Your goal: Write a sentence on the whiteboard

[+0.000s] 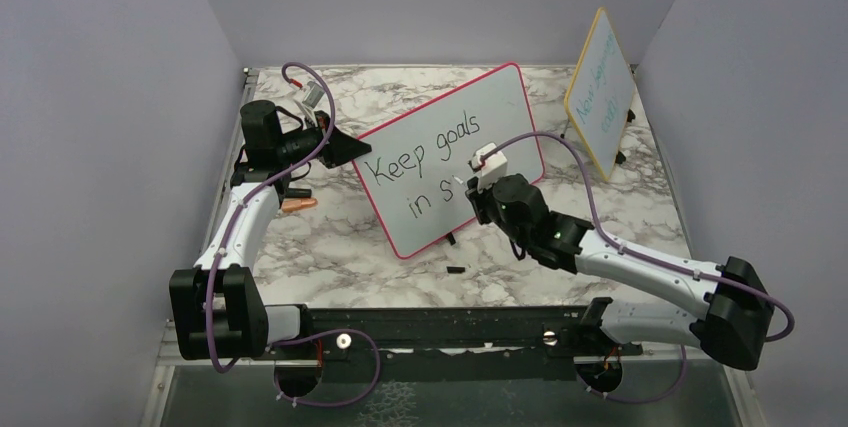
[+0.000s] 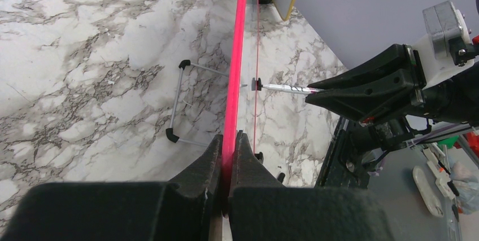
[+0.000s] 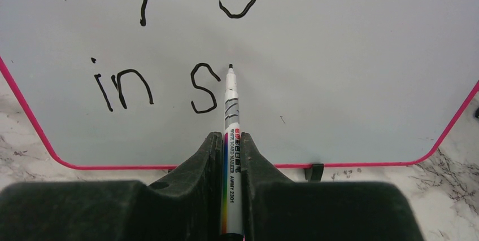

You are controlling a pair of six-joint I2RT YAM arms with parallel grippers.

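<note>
Left jaws clamp board [image 1: 505, 112] edge to steady it. Right jaws pinch marker [image 3: 231, 111], tip on board just right of "s"; sentence [image 1: 425, 162] unfinished.

Overhead view faces down; wrist views share the whiteboard [image 3: 350, 55] close-up

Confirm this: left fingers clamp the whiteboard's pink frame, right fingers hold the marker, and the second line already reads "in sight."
Wrong on the writing: the right wrist view shows the second line reads only "in s" so far. The rest stands: left fingers clamp the pink frame of the whiteboard, right fingers hold the marker.
</note>
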